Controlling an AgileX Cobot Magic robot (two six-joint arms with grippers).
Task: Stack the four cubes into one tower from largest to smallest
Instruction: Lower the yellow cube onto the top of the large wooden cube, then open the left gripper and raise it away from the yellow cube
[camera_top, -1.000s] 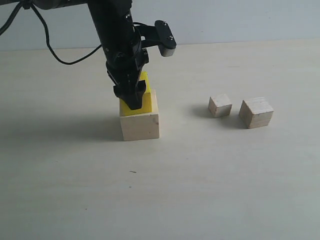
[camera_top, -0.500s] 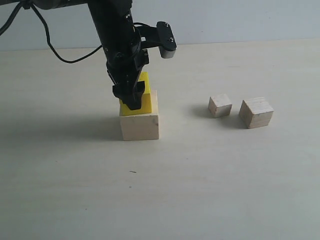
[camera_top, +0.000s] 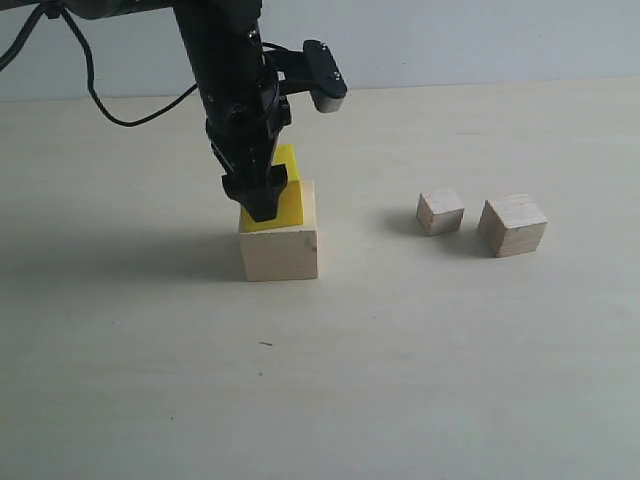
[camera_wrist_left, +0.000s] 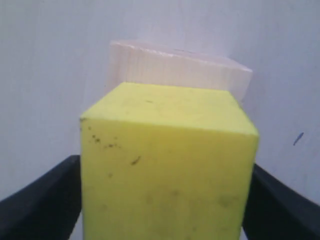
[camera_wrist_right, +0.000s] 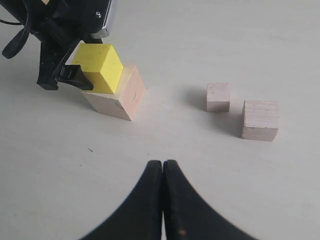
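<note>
Yellow cube (camera_wrist_left: 167, 165), between open left fingers (camera_wrist_left: 45, 205) in wrist view, tops large cube (camera_top: 280, 252); right fingers (camera_wrist_right: 145, 205) touching.

Bright, diffuse light fills all views; in the exterior view soft shadows spread left of the arm (camera_top: 225, 60) across the table (camera_top: 450, 350). In the left wrist view the close yellow cube (camera_wrist_left: 167, 165) is slightly blurred, and the wooden cube (camera_wrist_left: 175, 67) behind it looks washed out.

Pale beige matte surface (camera_top: 450, 350) with one small dark speck (camera_top: 265, 344); plain light grey-blue wall (camera_top: 480, 40) behind it.
</note>
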